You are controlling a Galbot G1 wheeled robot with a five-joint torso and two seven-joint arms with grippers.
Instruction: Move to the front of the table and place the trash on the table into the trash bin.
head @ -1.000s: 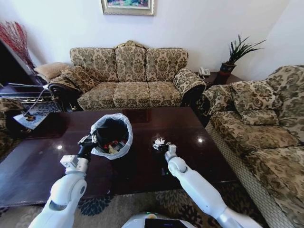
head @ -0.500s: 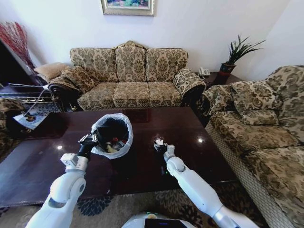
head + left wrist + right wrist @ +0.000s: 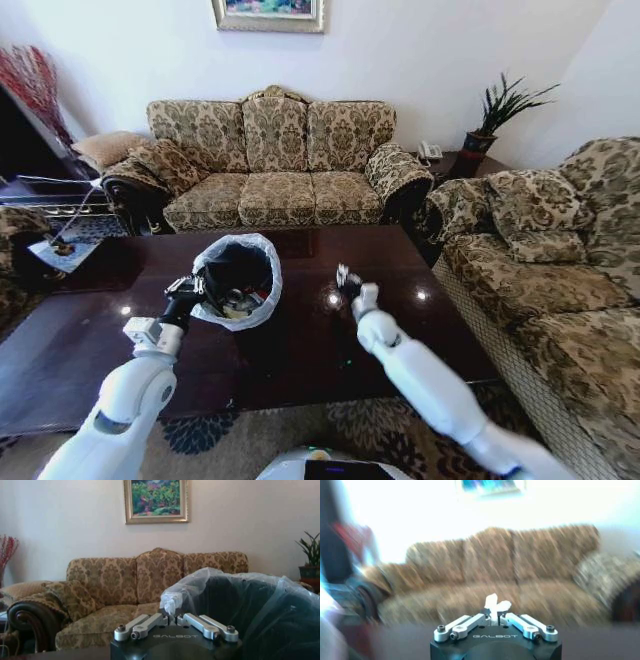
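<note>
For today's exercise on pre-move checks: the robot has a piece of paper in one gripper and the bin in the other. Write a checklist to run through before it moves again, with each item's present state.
1. Right gripper shut on the white paper wad: ok, paper sticks out between the fingertips.
2. Wad lifted off the table: ok, the gripper is raised above the top in the head view.
3. Left gripper clamped on the trash bin liner: ok, plastic is pinched at its rim.
4. Bin mouth open: ok, trash lies inside with room above it.
5. Wad over the bin mouth: not ok, it is off to the bin's right.
6. Other trash on the table: ok, none in sight.
</note>
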